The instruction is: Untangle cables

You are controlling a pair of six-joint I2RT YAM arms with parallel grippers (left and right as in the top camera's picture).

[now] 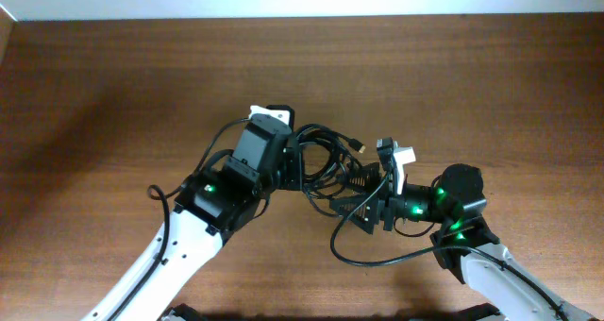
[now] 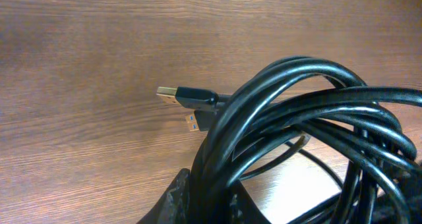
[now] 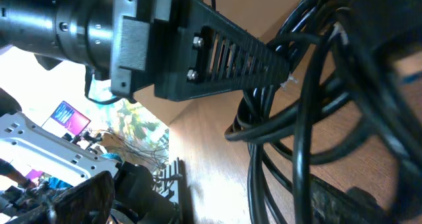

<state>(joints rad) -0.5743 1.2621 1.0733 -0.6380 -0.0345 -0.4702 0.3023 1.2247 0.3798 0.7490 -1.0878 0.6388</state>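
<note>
The left gripper (image 1: 291, 162) has its one visible finger (image 2: 188, 199) buried under the tangled cables (image 1: 326, 160); it is clamped on them. The bundle stretches from the left gripper's tips towards the right gripper (image 1: 363, 198), which is still open. A gold-tipped USB plug (image 2: 175, 94) juts out beyond the left gripper's finger. The left gripper looks nearer, so the right should probably draw a strand away.
</note>
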